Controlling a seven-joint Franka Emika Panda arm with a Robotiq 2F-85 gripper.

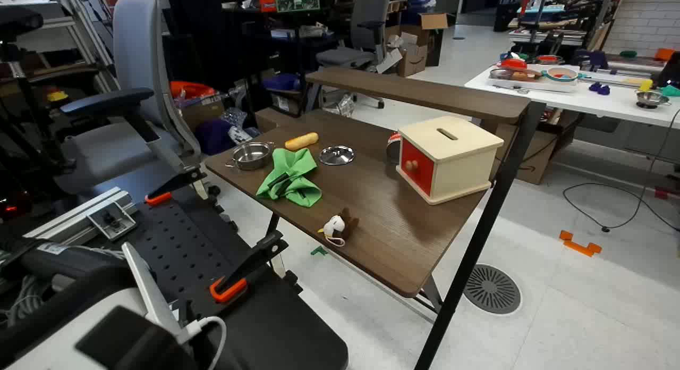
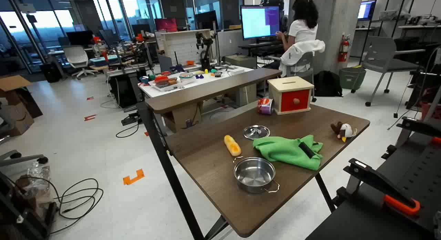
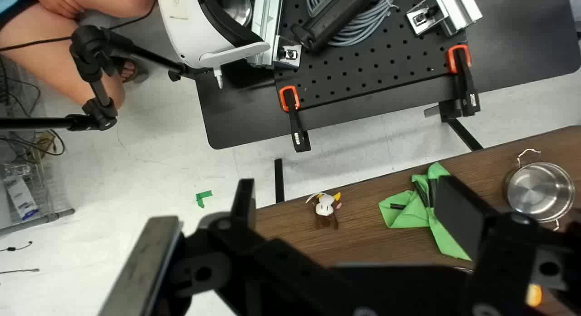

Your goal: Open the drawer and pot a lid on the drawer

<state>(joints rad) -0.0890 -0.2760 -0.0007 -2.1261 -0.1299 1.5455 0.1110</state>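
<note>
The drawer is a light-wood box with a slot in its top and a red front with a round wooden knob. Its front looks shut in both exterior views. The silver lid lies flat on the brown table. In the wrist view only a sliver of its rim shows behind the gripper. My gripper is wide open with nothing between its fingers, above the table's edge. The gripper is out of both exterior views, and the box is out of the wrist view.
A steel pot, green cloth, yellow toy bread and plush toy lie on the table. A can stands beside the box. A raised shelf runs along one table edge.
</note>
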